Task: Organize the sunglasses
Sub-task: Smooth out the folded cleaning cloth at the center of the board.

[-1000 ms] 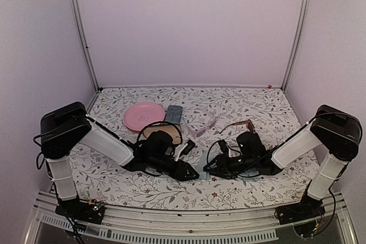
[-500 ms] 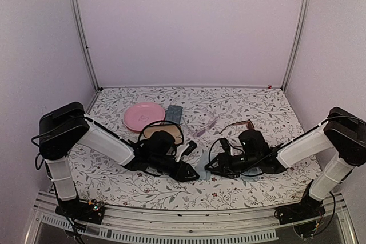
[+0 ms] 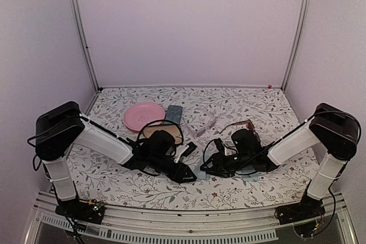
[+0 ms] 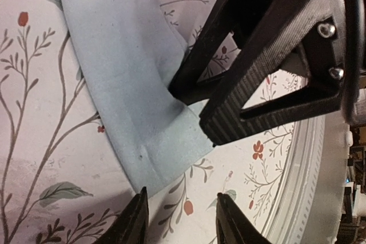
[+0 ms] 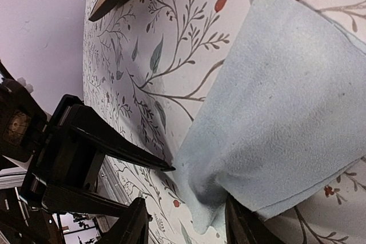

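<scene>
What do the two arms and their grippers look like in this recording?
The left arm and right arm match: bulky black joint housings, a white middle link, and black cables looping at the wrists. The left gripper and right gripper are black, with open-frame triangular fingers tapering to points. The right one shows ribbed surfaces and two silver screws. No markings are legible.

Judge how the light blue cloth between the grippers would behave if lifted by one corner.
The light blue cloth lies flat with soft folds, so it would probably droop limply. It looks thin, so it is likely very light. Its matte, fuzzy surface suggests it shouldn't slip much.
</scene>
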Controlling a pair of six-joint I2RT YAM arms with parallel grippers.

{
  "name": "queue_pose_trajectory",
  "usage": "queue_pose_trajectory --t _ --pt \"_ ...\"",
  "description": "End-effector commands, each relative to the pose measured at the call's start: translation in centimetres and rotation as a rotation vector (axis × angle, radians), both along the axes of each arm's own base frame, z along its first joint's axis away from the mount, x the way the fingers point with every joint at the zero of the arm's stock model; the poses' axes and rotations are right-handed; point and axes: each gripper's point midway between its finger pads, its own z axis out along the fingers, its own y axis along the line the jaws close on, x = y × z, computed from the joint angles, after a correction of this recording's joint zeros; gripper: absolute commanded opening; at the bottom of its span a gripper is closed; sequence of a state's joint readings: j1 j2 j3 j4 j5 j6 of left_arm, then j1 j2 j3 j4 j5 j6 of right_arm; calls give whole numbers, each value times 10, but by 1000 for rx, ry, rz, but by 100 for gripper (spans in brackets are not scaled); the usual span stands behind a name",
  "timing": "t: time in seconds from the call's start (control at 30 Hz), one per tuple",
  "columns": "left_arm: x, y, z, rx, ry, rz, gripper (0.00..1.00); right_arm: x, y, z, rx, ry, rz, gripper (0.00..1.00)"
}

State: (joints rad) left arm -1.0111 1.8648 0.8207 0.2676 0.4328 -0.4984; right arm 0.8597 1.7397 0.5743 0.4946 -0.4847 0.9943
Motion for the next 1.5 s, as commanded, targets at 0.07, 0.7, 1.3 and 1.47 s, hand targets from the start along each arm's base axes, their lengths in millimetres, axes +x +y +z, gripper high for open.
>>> queue_pose_trajectory --t 0.07,0.7,1.3,1.47 --pt "-2 15 -7 87 -29 18 42 -17 2 -5 6 41 37 48" --pt "23 35 17 134 -229 164 48 -22 15 42 70 -41 69 49" --pt "46 9 -10 343 -397 181 52 66 -25 27 -48 -163 5 49" --pt "46 8 -23 417 -420 155 53 66 -21 12 -58 -142 34 49"
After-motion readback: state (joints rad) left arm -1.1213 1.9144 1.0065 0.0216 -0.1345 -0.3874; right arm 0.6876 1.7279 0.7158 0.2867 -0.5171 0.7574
